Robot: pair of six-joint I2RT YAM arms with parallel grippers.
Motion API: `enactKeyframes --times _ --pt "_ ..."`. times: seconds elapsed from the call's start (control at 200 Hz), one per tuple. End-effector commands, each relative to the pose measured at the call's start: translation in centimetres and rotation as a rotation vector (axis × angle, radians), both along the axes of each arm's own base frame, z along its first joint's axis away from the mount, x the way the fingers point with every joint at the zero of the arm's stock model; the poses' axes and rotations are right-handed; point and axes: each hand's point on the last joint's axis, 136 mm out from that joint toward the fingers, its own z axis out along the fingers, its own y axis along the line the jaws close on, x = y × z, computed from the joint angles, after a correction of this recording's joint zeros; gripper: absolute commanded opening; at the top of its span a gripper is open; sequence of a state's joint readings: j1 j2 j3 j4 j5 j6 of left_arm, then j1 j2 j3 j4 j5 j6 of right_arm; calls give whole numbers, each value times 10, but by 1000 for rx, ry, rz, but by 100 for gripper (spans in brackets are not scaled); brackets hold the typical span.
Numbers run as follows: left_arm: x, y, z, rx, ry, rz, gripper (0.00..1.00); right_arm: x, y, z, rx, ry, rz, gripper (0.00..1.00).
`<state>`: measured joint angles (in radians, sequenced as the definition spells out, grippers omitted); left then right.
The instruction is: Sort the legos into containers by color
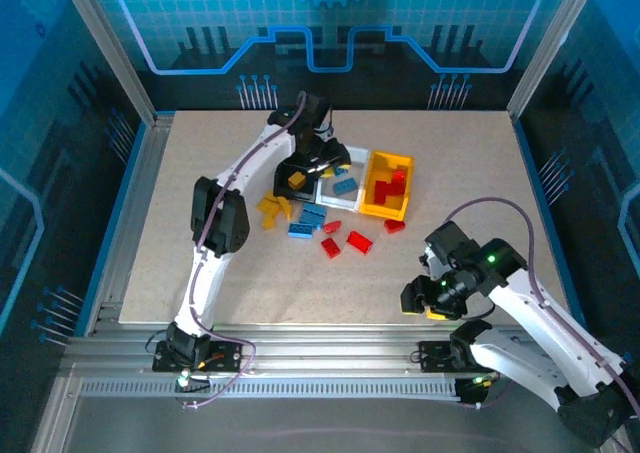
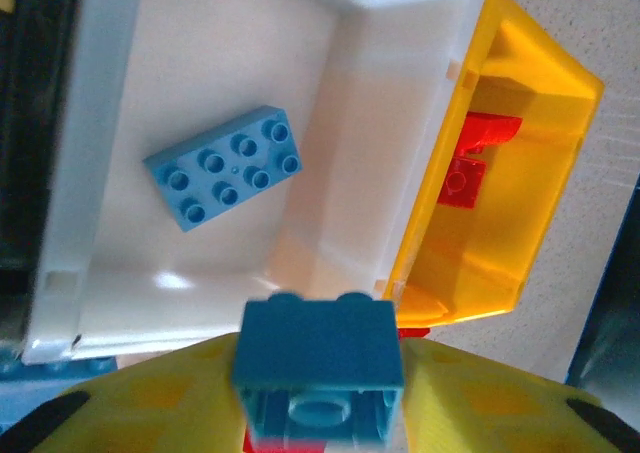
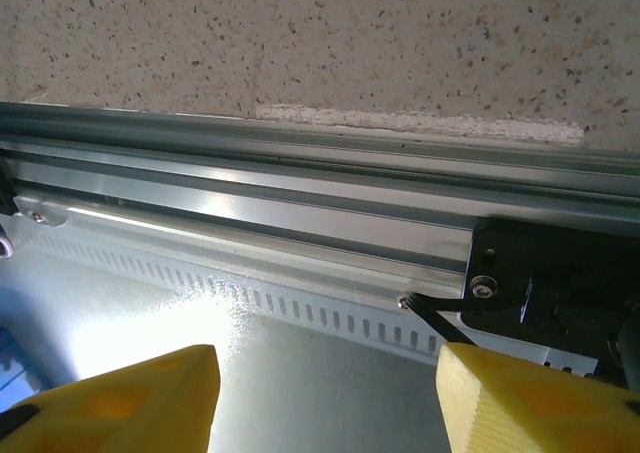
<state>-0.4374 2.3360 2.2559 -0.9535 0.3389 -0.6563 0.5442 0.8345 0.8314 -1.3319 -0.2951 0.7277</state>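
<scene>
In the left wrist view the black bin [image 2: 18, 123] is a dark sliver cut off at the frame's left edge. From above, the left arm covers most of it, so little can be made out there beyond one orange lego [image 1: 297, 179] showing beside the arm. The left jaws are opening around a blue lego [image 2: 318, 368] between their yellow fingers [image 2: 130, 408], with its lower part cut off by the frame. Just ahead of those jaws lies the white bin [image 2: 90, 173], an eight-stud blue lego [image 2: 224, 168] flat on its floor. To the jaws' right the yellow bin [image 2: 540, 223] holds red legos [image 2: 470, 163], partly hidden by its wall. Loose legos [image 1: 308, 221] lie on the counter [image 1: 470, 153] just short of the bins. The right jaws, near the counter's front edge and well apart from every lego, stand partly open with nothing between their fingers [image 3: 130, 398].
</scene>
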Motion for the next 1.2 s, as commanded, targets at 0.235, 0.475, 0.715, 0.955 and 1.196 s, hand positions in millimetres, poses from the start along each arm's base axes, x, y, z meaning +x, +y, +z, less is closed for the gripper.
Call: enactKeyframes --times 0.235,0.475,0.715,0.955,1.196 --pt "-9 2 21 -25 20 2 63 23 -10 6 -64 -95 -46 63" --pt "-47 24 55 -6 -41 -20 66 104 -14 -6 -83 -224 -154 65" --pt "-125 64 43 40 -27 -10 70 179 0 -10 -47 -264 -196 66" --pt "-206 107 4 94 52 21 73 199 47 -39 -38 -150 -47 68" --pt "-238 128 -4 118 59 51 76 212 86 -61 -62 -89 -12 73"
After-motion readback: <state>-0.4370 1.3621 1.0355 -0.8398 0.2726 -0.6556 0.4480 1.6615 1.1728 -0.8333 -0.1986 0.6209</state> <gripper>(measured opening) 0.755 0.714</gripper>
